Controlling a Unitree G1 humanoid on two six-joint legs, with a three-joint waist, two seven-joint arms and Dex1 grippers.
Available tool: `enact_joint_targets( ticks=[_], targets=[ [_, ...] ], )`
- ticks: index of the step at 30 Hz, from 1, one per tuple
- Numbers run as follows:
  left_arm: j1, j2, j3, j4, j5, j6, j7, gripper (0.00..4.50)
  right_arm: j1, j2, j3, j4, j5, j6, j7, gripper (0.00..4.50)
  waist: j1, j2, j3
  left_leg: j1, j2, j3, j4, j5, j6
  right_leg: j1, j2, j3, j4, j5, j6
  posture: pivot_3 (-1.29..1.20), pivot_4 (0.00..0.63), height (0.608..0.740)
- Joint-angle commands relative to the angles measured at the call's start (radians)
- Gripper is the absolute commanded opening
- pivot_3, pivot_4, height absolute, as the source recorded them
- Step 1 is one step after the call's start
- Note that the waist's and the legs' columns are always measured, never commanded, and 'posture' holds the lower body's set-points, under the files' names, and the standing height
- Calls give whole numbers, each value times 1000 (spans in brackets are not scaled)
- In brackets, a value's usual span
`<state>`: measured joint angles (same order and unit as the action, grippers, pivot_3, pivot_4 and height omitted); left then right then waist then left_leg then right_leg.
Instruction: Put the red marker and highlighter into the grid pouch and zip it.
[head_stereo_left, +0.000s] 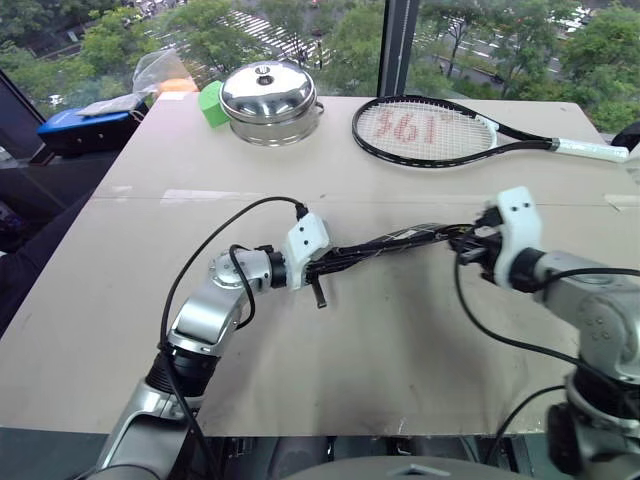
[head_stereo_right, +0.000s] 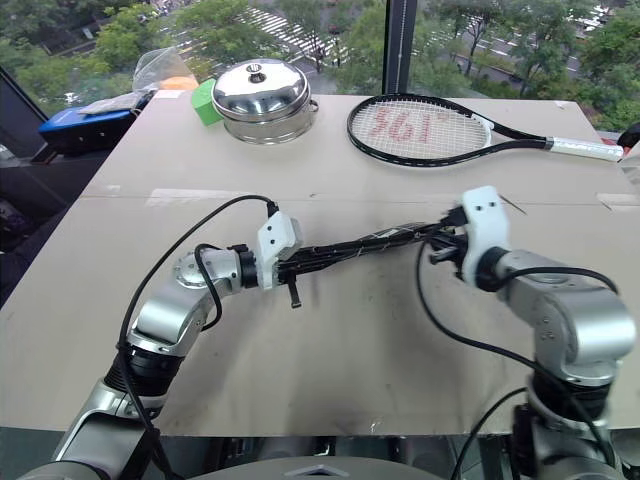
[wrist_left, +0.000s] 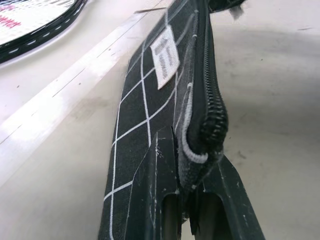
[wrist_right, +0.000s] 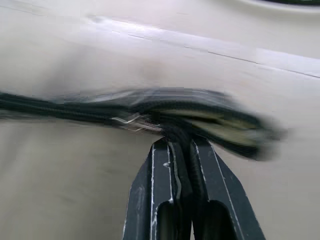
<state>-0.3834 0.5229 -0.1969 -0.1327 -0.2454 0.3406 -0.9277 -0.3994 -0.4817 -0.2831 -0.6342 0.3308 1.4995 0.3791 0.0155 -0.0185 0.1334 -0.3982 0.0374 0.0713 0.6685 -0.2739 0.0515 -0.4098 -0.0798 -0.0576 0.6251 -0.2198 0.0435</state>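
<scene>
On the left, the left arm reaches forward from the near edge of the surface (head_stereo_left: 400, 350), forearm angled inward, wrist bent so the left hand (head_stereo_left: 322, 268) points to the right and slightly down. Its two fingers (wrist_left: 160, 200) are pinched shut on the near end of the pouch (head_stereo_left: 385, 245), clamping the fabric just beside the zipper's end; the white label (wrist_left: 165, 57) sits further along the pouch's side. A short black tab (head_stereo_left: 319, 294) hangs down below this hand.

The pouch is held off the surface, stretched edge-up between the two hands, running from the left hand up and right to the right one. Its zipper edge faces up. In the right wrist view a pale yellowish strip (wrist_right: 220, 125) shows through a gap in the pouch near the grip, so that end looks not fully zipped; what the strip is I cannot tell.

On the right, the right arm comes in from the lower right, elbow bent, forearm pointing left and forward. The right hand (head_stereo_left: 468, 240) has its fingers (wrist_right: 165, 195) closed on something small at the pouch's top edge, likely the zipper pull, though blur keeps that unsure.

Further back on the surface stand a green block (head_stereo_left: 210, 102), a steel lidded pot (head_stereo_left: 268, 100) and a racket (head_stereo_left: 440, 132).
</scene>
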Motion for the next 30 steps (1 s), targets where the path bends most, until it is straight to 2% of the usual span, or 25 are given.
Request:
enact_joint_targets(
  ticks=[1,8,12,13,14,15,16,18,22,23,24,25,30],
  targets=[
    [-15,5,15,18,27,-52,12,0,31,-78,-83,46,-52,-92,-32,31,-2,0,0,0,0,1,0,0,0,0,0,1,0,0,0,0,150,740],
    [-42,-7,-2,77,53,-120,9,0,101,-90,-77,1,-34,-118,-36,31,-4,0,0,1,2,0,0,0,0,0,2,1,0,0,0,0,150,740],
    [-51,-15,-4,100,68,-151,16,0,152,-99,-75,-58,8,-158,16,31,-1,0,0,0,1,0,0,0,0,0,1,1,0,0,0,0,150,740],
    [-47,-24,13,94,27,-141,-2,0,180,-114,-75,-75,19,-196,43,31,0,0,0,0,1,0,0,0,0,0,1,1,0,0,0,0,150,740],
    [-44,-34,32,89,-5,-133,-9,0,201,-124,-80,-82,24,-216,53,655,-1,0,0,0,1,0,0,0,0,0,0,1,-1,0,0,0,150,740],
    [-36,-37,57,78,-59,-99,-29,514,259,-150,-85,-105,38,-272,103,1012,-1,0,0,0,2,0,0,0,0,0,0,1,-1,0,0,0,150,740],
    [-27,-37,76,69,-94,-77,-42,666,310,-166,-95,-123,49,-321,142,1354,0,0,0,-1,2,0,0,0,0,0,0,1,-1,0,1,0,150,740],
    [-9,-25,99,54,-135,-34,-60,1296,396,-176,-126,-139,73,-407,203,2133,-1,-1,0,0,2,-1,0,0,0,0,0,0,-1,0,1,0,150,740],
    [135,81,215,-63,-299,134,-122,3233,687,-137,-327,-179,140,-679,411,4105,-6,-1,0,1,4,-1,-1,0,0,1,1,1,-1,-2,4,0,150,740],
    [174,111,237,-83,-314,140,-141,3615,742,-129,-368,-174,145,-747,451,4429,-8,0,0,2,4,-1,-2,0,0,1,1,1,0,-2,4,0,150,740],
    [199,131,251,-96,-325,144,-152,4160,780,-125,-394,-167,150,-800,477,4500,-8,0,0,2,4,-1,-2,0,0,0,1,1,0,-2,4,0,150,740],
    [236,157,271,-111,-337,146,-167,4480,826,-120,-425,-159,156,-854,511,4500,-7,0,0,3,4,-1,-2,0,0,1,1,1,0,-2,4,0,150,740],
    [450,262,403,-170,-362,132,-227,4480,1008,-68,-571,-106,149,-1135,649,4500,-1,0,0,5,4,0,0,-1,0,1,-2,1,0,-7,3,0,150,740]
  ],
)
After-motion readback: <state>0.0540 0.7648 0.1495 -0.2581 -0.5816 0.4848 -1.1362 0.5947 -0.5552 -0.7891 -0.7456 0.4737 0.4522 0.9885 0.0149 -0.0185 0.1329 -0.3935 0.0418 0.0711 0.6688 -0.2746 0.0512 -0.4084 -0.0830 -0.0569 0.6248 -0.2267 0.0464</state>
